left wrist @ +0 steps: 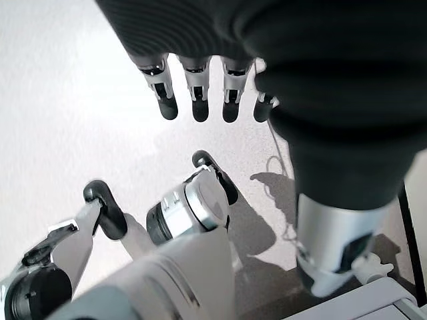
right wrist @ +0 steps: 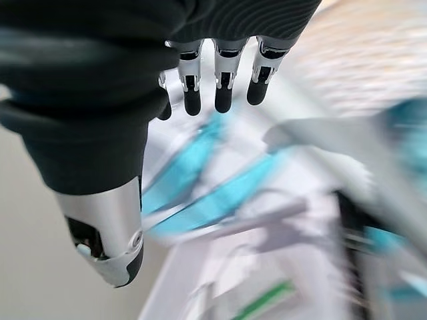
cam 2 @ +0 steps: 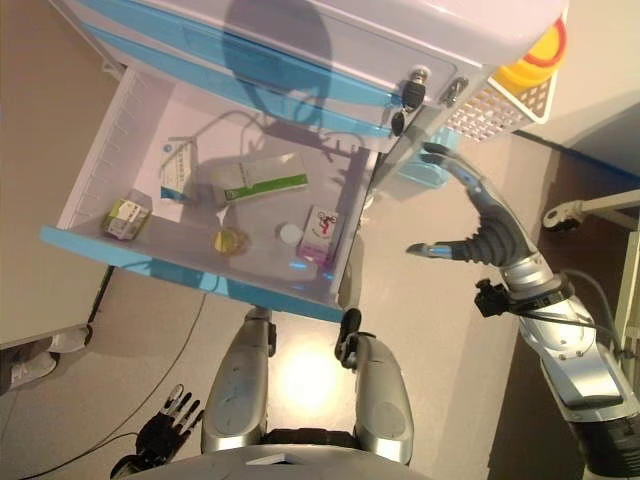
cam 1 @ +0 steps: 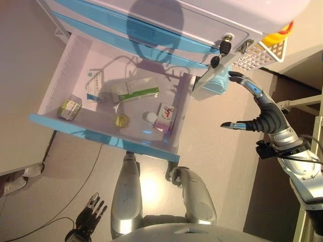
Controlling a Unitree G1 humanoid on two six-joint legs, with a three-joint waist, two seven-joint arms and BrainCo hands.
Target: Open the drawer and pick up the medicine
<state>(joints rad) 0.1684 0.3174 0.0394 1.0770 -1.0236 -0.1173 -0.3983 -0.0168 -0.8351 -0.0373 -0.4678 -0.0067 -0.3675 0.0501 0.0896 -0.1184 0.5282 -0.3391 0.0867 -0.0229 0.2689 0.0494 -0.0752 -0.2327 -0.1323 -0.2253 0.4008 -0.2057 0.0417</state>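
Drawer (cam 1: pixel 50 122) is pulled fully out, so step one looks done. Medicine lies loose on its floor: a green-and-white box (cam 1: pixel 135 89), a pink box (cam 1: pixel 167 116), a blue-and-white box (cam 1: pixel 94 83), a small green pack (cam 1: pixel 69 109) in the near corner, and a white cap (cam 1: pixel 150 117) (maybe a bottle, can't tell). Right hand (cam 1: pixel 262 118) is spread, fingers straight, holding nothing, off to the drawer's right beside the cabinet, likely staged to reach in. Left hand (cam 1: pixel 92 207) hangs low near the floor, fingers relaxed, idle.

Overhead stereo pair; two close wrist views
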